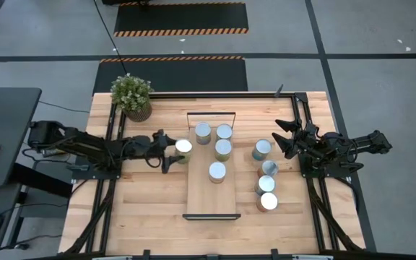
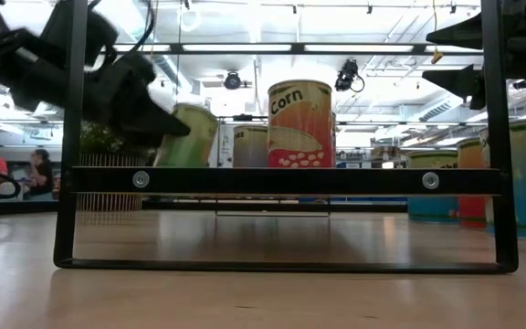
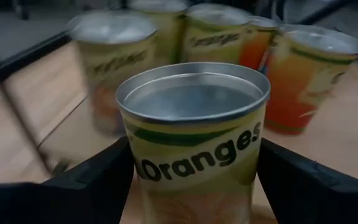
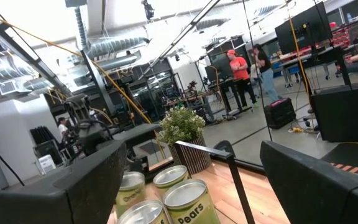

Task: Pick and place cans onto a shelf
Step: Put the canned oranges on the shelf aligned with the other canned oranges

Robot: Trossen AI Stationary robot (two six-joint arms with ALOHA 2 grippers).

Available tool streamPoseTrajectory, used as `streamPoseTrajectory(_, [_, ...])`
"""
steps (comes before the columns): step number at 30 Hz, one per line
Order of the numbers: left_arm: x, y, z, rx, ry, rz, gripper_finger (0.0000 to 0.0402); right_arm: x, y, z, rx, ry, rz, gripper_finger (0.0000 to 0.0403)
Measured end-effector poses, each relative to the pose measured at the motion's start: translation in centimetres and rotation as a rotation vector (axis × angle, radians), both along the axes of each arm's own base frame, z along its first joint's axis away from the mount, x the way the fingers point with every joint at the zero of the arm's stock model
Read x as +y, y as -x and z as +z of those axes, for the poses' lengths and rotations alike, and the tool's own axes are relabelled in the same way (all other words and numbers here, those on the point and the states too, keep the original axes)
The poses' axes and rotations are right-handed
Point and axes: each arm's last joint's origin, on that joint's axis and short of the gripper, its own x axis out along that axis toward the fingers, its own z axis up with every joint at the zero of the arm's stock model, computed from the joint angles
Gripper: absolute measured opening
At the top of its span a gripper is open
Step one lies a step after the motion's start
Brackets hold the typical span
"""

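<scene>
Oranges can [image 3: 194, 143] gripped between left jaws [image 3: 191, 180] beside shelf [image 1: 201, 198].

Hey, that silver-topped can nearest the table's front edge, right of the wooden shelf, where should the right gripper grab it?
Probably its round side wall, fingers on the left and right flanks, approaching from the table's front or above. The silver-topped can stands upright, and a neighbouring can crowds it from behind. The open right gripper is nearest.

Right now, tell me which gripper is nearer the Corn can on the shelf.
Left. The left gripper, holding the Oranges can, is just off the shelf beside the Corn can; the right gripper hangs farther away.
</scene>
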Motion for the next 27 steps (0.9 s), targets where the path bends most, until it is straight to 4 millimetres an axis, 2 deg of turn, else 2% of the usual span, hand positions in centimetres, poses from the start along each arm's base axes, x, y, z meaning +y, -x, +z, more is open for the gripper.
streamPoseTrajectory(3, [-0.5, -1.2, 1.3, 0.037, -0.062, -0.020, 0.0308, 0.0, 0.0, 0.0, 0.000, 0.000, 0.000, 0.0378])
streamPoseTrajectory(7, [-0.6, -2.0, 2.1, 0.131, -0.121, -0.013, 0.0306, 0.0, 0.0, 0.0, 0.000, 0.000, 0.000, 0.0378])
streamPoseTrajectory(15, [-1.1, -2.6, 3.5, 0.016, -0.146, -0.059, 0.0307, 0.0, 0.0, 0.0, 0.000, 0.000, 0.000, 0.0378])
streamPoseTrajectory(21, [-1.6, -3.7, 2.9, -0.072, -0.141, -0.069, 0.0306, 0.0, 0.0, 0.0, 0.000, 0.000, 0.000, 0.0378])
streamPoseTrajectory(27, [-2.0, -4.9, 1.4, -0.108, -0.159, -0.007, 0.0307, 0.0, 0.0, 0.0, 0.000, 0.000, 0.000, 0.0378])
